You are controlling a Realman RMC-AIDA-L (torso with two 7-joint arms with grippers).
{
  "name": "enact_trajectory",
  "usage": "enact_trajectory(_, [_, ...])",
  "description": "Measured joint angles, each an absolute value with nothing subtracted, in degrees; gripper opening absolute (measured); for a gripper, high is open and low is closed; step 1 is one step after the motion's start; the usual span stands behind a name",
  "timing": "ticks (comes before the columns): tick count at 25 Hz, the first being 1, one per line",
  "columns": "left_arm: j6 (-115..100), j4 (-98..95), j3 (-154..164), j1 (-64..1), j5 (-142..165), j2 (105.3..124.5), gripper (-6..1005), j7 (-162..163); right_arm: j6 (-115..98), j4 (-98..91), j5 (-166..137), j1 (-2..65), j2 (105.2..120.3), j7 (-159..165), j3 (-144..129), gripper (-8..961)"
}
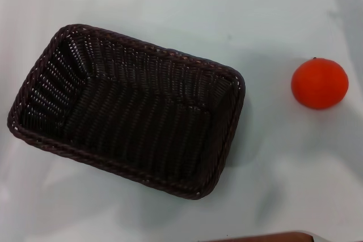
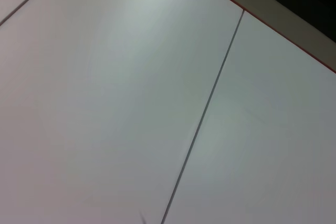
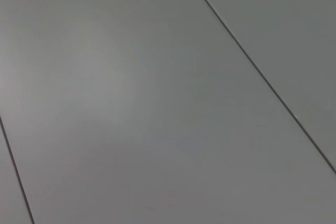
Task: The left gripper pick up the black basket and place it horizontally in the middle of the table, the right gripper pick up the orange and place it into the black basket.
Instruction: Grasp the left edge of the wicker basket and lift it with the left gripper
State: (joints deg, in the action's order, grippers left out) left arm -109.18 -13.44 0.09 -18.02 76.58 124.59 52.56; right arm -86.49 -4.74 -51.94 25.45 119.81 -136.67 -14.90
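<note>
**Basket and orange apart on the worktop, no gripper in sight**

The basket point(image 1: 127, 111) sits on the white worktop point(image 1: 170, 4), left of centre in the head view. It lies at a slant, its long side running from the upper left down to the lower right, open side up, with nothing inside it. Its braided rim is whole all round, and its sloping walls show plainly.

The orange point(image 1: 319, 83) rests on the worktop well to the right of the basket, apart from it, near the right edge of the head view, its small dark stem spot at the top.

Neither gripper shows in any view, so whether either pair of jaws is released or clenched cannot be told. Both wrist views show pale flat panels crossed by thin dark seams, and the left one also shows a red-lined edge with a dark area beyond it. A strip of reddish-brown edge point(image 1: 266, 237) shows at the bottom of the head view.
</note>
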Motion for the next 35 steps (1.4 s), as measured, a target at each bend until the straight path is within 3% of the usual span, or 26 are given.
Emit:
enact_trajectory(18, [-107.77,-15.23,4.27,-18.78,77.12,124.07,658,55.78,-86.04,-4.72,-51.94,25.74,119.81,-136.59,-14.85,877])
enact_trajectory(21, [-103.56,-22.33,9.18,-19.26,78.92,123.2,657,65.45,-86.04,-4.47,-51.94,25.63,119.82,-136.49,-14.85,876])
enact_trajectory(30, [-98.64,-45.75,20.71,-22.79,92.57,117.68,658,96.08,-86.05,-4.43,-51.94,25.57,119.7,-135.78,-14.29,875])
enact_trajectory(35, [-99.26,-61.09,24.82,-24.73,106.72,116.79,658,110.46,-86.05,-4.39,-51.94,25.35,119.7,-135.63,-13.74,874])
